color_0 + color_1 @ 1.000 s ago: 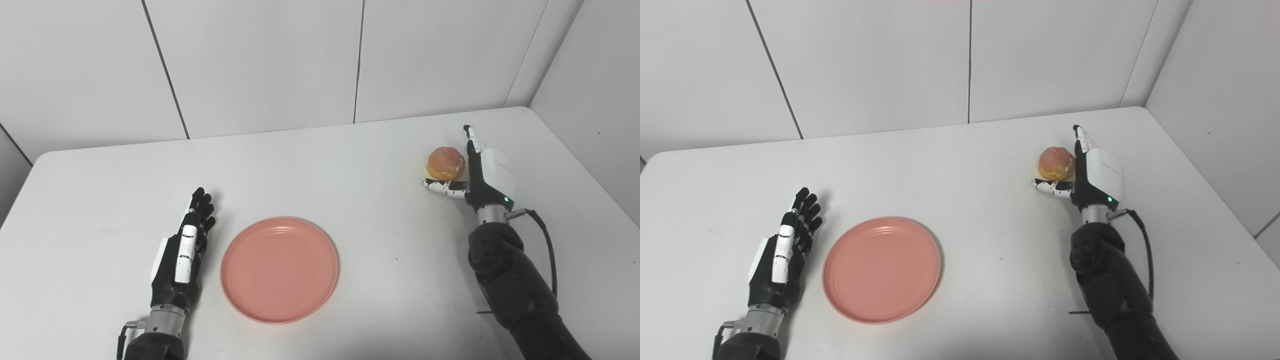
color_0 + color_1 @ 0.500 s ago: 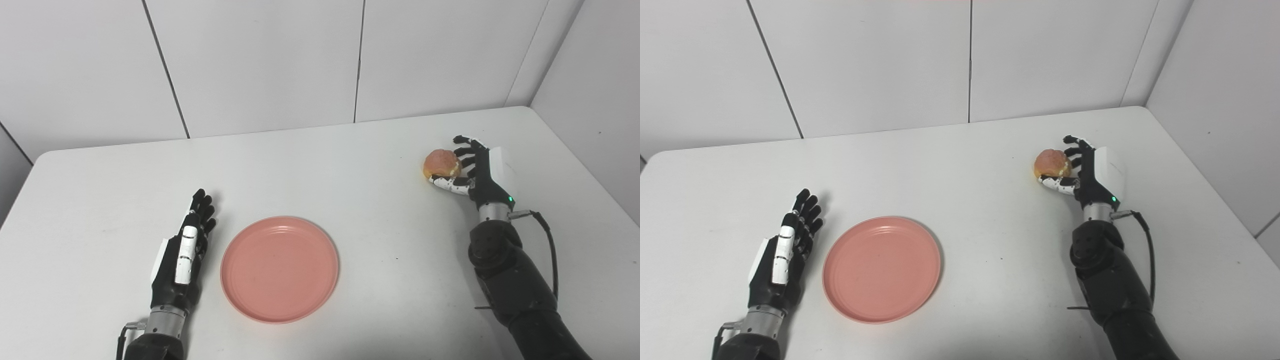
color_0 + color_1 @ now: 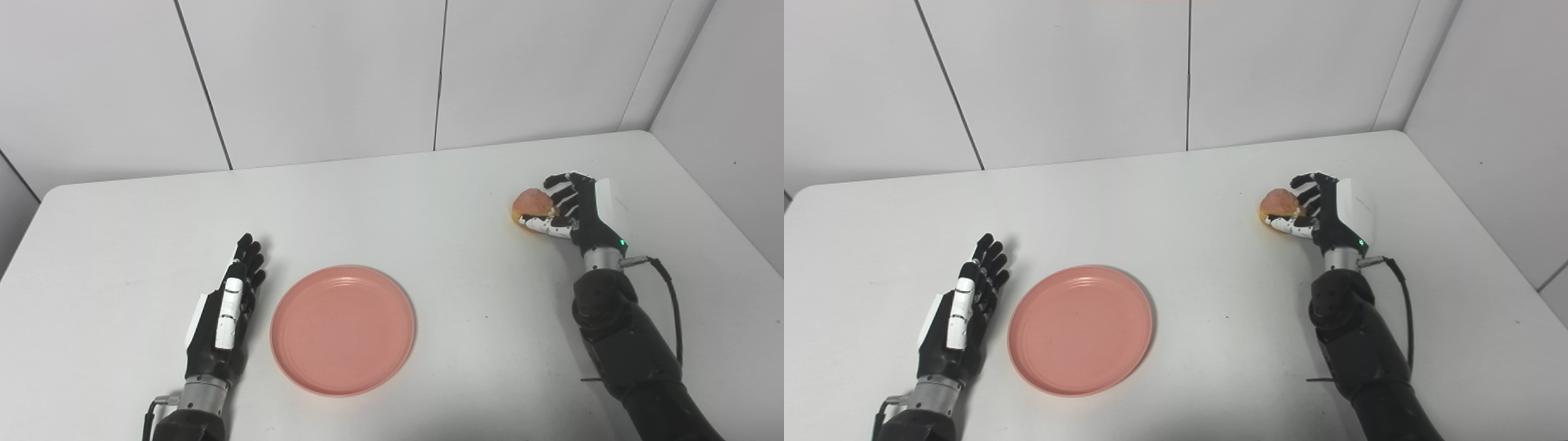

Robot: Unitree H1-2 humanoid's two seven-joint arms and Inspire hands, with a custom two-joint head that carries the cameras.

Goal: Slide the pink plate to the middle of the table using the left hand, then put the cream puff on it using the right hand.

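right hand (image 3: pixel 579 205): fingers curled around cream puff (image 3: pixel 530 203) | left hand (image 3: pixel 225 309): fingers straight, hand on its side on bench (image 3: pixel 429 208) | pink plate (image 3: pixel 342 329): just right of left fingers

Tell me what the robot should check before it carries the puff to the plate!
1. Right hand closed on the cream puff: ok, fingers and thumb wrap it.
2. Puff lifted off the table: cannot tell.
3. Pink plate empty and flat: ok.
4. Plate near the table's middle: ok, roughly.
5. Left hand off the plate: ok, it lies open beside it, apart.
6. Path from puff to plate free: ok, only bare table between.
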